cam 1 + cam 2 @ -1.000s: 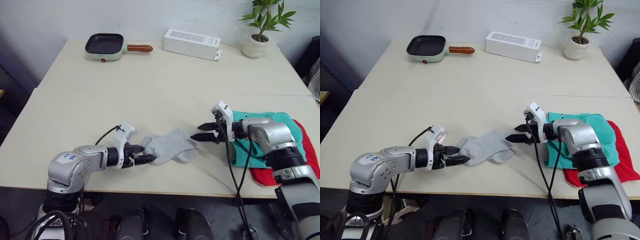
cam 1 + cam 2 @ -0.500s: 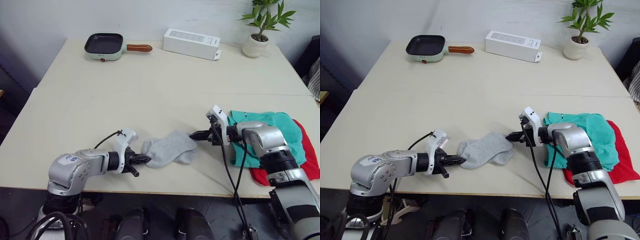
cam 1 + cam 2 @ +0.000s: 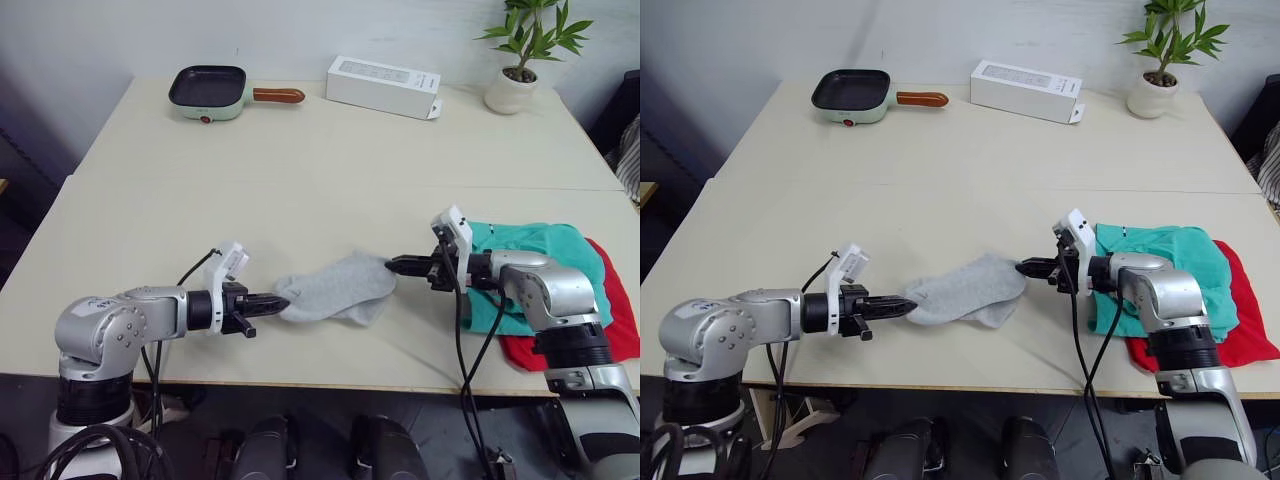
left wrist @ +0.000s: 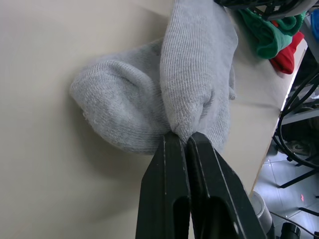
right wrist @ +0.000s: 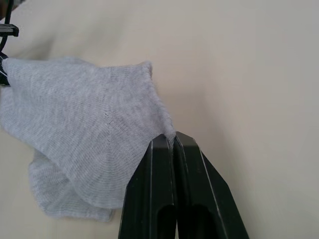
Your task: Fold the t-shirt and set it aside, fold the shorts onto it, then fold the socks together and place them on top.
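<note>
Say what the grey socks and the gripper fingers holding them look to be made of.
The socks: soft knitted cloth, matte, with fine ribbed loops and a limp drape. The left gripper and right gripper fingers: smooth black, slightly glossy, probably hard plastic, though coated metal is possible.

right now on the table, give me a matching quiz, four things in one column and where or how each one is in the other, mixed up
Things:
1. socks
2. shorts
3. t-shirt
4. frying pan

Places or states:
A. far edge of the table, on the robot's left
B. lowest layer of the pile on the robot's right
C. pinched at both ends, by the left gripper and the right gripper
D. lying on the red garment

Pairs: 1-C, 2-D, 3-B, 4-A
</note>
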